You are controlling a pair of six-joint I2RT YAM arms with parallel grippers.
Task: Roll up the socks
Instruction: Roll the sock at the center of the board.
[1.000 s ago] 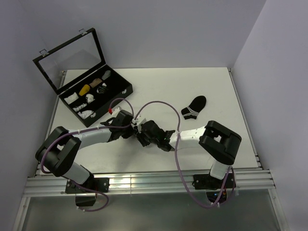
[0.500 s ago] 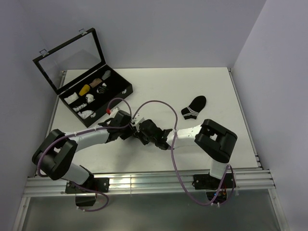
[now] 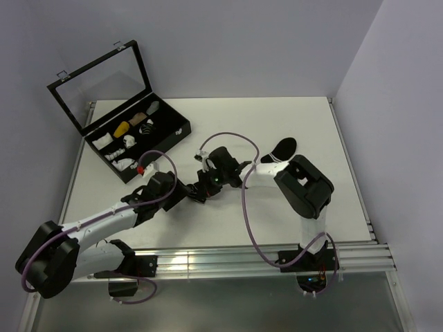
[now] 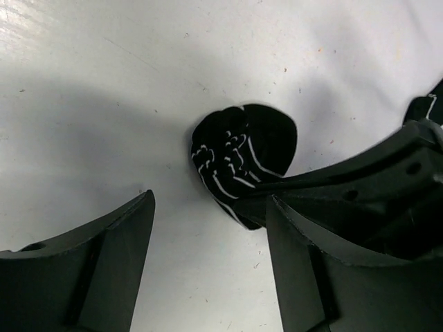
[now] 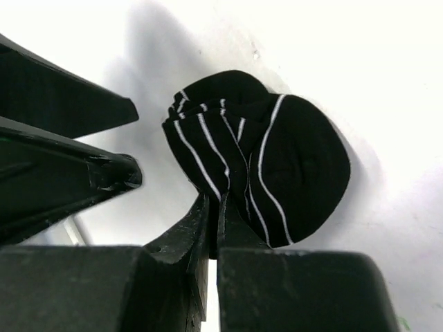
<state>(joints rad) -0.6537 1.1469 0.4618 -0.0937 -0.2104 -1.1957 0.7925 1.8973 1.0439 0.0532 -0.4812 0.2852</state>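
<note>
One of the socks is a rolled black bundle with thin white stripes (image 5: 270, 159), lying on the white table (image 4: 208, 277). My right gripper (image 5: 213, 204) is shut, its tips pinching the bundle's near edge. My left gripper (image 4: 211, 200) stands open just short of the same bundle (image 4: 242, 162), with bare table between its fingers (image 4: 104, 263). In the top view both grippers meet mid-table, left (image 3: 190, 194) and right (image 3: 204, 185). The other sock (image 3: 282, 147) lies flat behind the right arm, partly hidden.
A black compartment box (image 3: 176, 135) with its glass lid (image 3: 100, 79) propped open stands at the back left, holding several small rolled bundles. Purple cables (image 3: 242, 200) loop over the table. The right arm's elbow (image 3: 304, 187) sits right of centre.
My left gripper has opened and drawn back off the bundle. My right gripper has shut on the bundle's edge, and the right arm has swung toward the back of the table.
</note>
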